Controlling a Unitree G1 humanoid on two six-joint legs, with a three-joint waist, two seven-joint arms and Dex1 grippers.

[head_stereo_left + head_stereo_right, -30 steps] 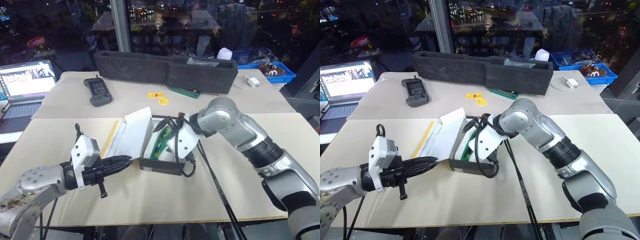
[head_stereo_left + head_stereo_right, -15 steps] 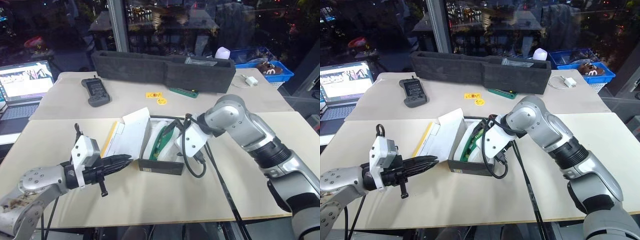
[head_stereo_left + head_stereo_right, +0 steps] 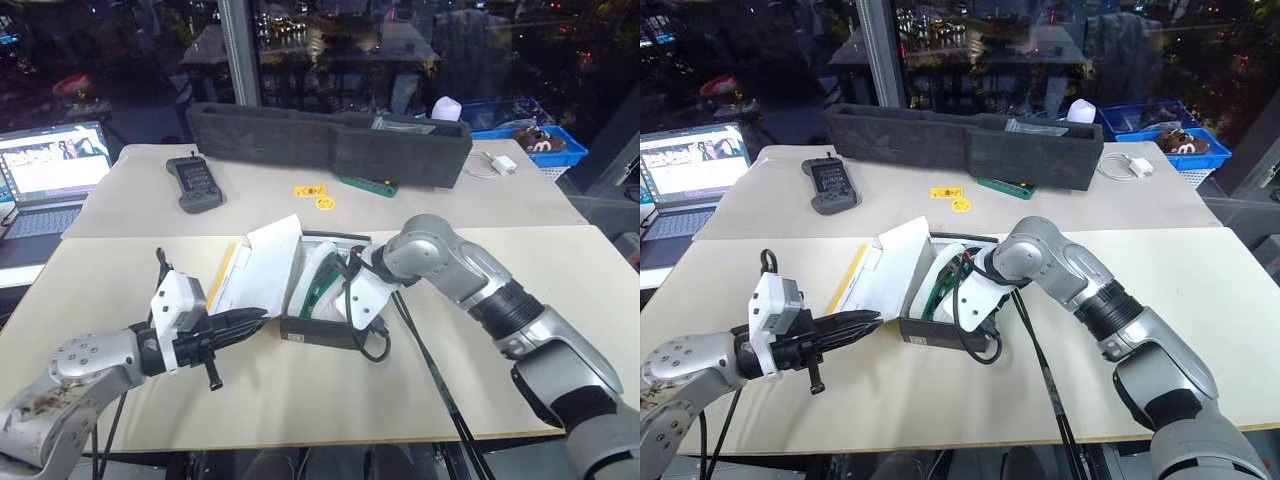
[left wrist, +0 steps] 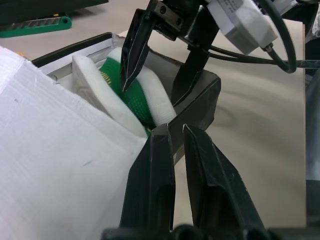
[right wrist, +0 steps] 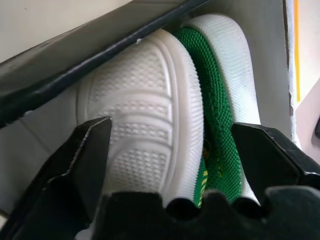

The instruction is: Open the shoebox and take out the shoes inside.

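Beige table [image 3: 541, 285] before dark windows. Long black foam tray [image 3: 330, 140] at its far side; laptop [image 3: 50, 165] at far left. Shoebox [image 3: 318, 328], mid-table, lid thrown open leftward, white inside up. Shoes [image 5: 200, 95], green with white soles, standing on edge inside. Right gripper [image 4: 157, 67]: fingers apart, straddling the shoes. Left gripper [image 3: 250, 320]: fingers together, at the lid's edge. Handheld controller [image 3: 196, 182] near the tray.

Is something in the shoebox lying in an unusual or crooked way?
Yes. The shoes stand on edge in the open shoebox, packed together with one white sole outward, not flat. The right gripper straddles them, jaws open.
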